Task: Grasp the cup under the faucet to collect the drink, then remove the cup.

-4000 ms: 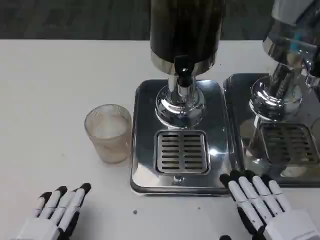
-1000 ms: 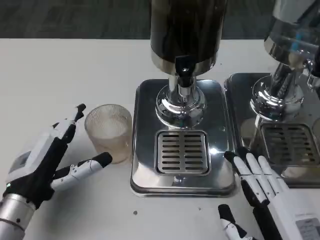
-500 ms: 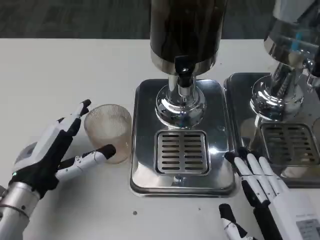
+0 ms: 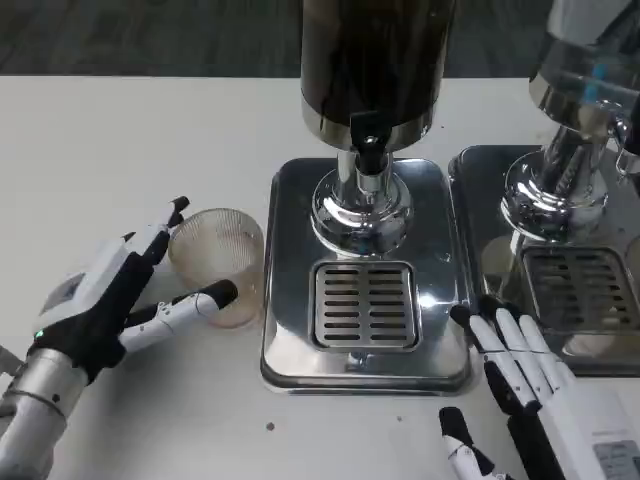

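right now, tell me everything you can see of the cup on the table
The cup is a small clear tumbler with ribbed, slightly cloudy walls, glass or plastic by its look, and looks empty. It stands upright on the white table, just left of the steel drip tray, not under the faucet. The left hand brackets it: one finger lies against its front base, another reaches its far left rim. It is not yet lifted.

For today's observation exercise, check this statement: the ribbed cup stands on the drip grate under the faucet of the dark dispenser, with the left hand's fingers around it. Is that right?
Not quite. The head view shows the ribbed cup standing on the white table, left of the dispenser's tray, not on the drip grate under the faucet. The left hand does have its fingers around it.
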Controlling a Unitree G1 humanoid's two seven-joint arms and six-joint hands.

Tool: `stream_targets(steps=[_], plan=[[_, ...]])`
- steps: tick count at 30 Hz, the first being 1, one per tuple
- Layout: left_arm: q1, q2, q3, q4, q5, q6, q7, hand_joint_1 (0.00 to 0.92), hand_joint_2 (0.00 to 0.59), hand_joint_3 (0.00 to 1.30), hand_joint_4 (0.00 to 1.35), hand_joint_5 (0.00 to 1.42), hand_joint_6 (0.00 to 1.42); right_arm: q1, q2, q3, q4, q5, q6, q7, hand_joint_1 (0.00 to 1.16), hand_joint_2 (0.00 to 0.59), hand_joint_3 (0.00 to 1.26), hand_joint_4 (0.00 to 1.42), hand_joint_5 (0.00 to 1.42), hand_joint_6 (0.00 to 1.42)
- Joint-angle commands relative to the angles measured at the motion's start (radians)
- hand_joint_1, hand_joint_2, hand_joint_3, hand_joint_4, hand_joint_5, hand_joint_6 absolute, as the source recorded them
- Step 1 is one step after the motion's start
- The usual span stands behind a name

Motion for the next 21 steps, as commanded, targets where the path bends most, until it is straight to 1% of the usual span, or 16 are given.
stream_targets(steps=[1, 5, 9, 12, 21], plan=[[-0.033, -0.006, -0.029, 0.034, 0.015, -0.007, -0.008, 0.0, 0.013, 0.0, 0.0, 0.04, 0.0, 0.011, 0.007, -0.007, -0.011, 0.009, 0.005, 0.002, 0.28, 0.503, 0.09, 0.0, 0.0, 0.16], [-0.048, -0.007, -0.043, 0.051, 0.018, 0.004, 0.001, 0.0, 0.012, 0.0, 0.0, 0.04, 0.0, 0.013, 0.013, -0.009, -0.011, 0.011, 0.006, 0.004, 0.28, 0.506, 0.09, 0.0, 0.0, 0.17], [-0.063, -0.007, -0.057, 0.059, 0.035, 0.018, 0.014, 0.049, 0.006, 0.0, 0.0, 0.05, 0.0, 0.012, 0.017, -0.007, -0.012, 0.011, 0.006, 0.007, 0.29, 0.509, 0.1, 0.01, 0.01, 0.17], [-0.072, -0.013, -0.064, 0.06, 0.045, 0.032, 0.03, 0.064, 0.004, 0.0, 0.0, 0.06, 0.0, 0.008, 0.021, -0.005, -0.01, 0.012, 0.007, 0.01, 0.29, 0.518, 0.11, 0.01, 0.01, 0.18], [-0.079, -0.033, -0.077, 0.05, 0.064, 0.086, 0.073, 0.087, 0.004, 0.0, 0.02, 0.13, 0.06, 0.013, 0.025, -0.008, -0.016, 0.015, 0.008, 0.017, 0.31, 0.511, 0.12, 0.02, 0.01, 0.18]])
